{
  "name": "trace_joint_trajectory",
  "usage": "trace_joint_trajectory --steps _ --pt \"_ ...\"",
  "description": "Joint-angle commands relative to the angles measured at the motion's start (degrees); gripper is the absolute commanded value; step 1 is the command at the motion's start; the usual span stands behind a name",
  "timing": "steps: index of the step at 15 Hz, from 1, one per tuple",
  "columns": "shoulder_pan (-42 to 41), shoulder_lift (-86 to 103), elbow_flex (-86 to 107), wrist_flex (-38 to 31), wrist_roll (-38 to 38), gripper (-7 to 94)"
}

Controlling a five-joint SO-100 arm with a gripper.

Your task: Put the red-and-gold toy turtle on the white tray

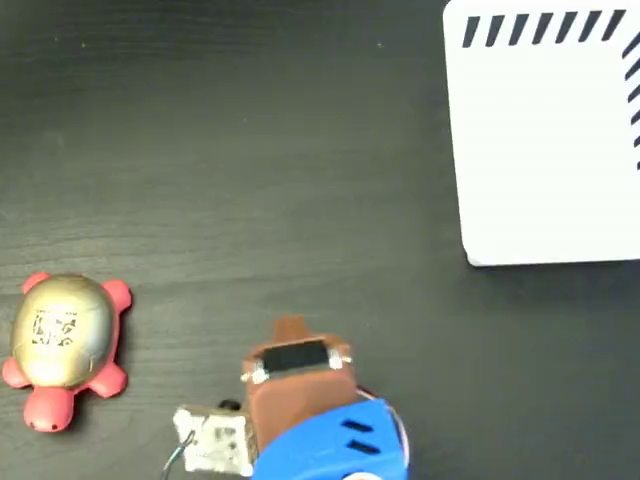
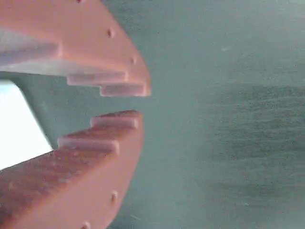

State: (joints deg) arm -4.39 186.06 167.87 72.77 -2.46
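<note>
The red-and-gold toy turtle (image 1: 63,343) lies on the dark table at the lower left of the fixed view, gold shell up, with its coral-red head towards the bottom edge. The white tray (image 1: 550,150) with black diagonal stripes fills the upper right corner and is cut off by the frame. My gripper (image 1: 290,326) sits low in the middle, well to the right of the turtle and touching neither thing. In the wrist view my gripper (image 2: 138,104) holds nothing; its reddish-brown toothed fingers (image 2: 109,143) stand almost together, with only a narrow gap at the tips. The turtle is out of that view.
The dark wood-grain table (image 1: 250,150) lies bare between turtle and tray. The arm's blue body (image 1: 335,445) and a small white part with wires (image 1: 212,438) sit at the bottom edge. A bright white patch (image 2: 19,129) shows behind the finger bases in the wrist view.
</note>
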Motion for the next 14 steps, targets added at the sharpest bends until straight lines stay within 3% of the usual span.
trace_joint_trajectory --steps 1,3,6,8,11,14 --pt "-2.64 -3.6 -0.7 -2.29 -2.37 0" --pt "-3.96 -13.01 -4.83 -8.44 -2.99 0" --pt "-5.71 -29.97 -22.06 -8.44 -10.37 0" --pt "-7.73 -42.01 -35.6 -3.96 -16.79 0" --pt "-13.1 -54.32 -51.68 8.0 -29.79 0" --pt "-19.42 -66.45 -66.53 15.03 -32.96 0"
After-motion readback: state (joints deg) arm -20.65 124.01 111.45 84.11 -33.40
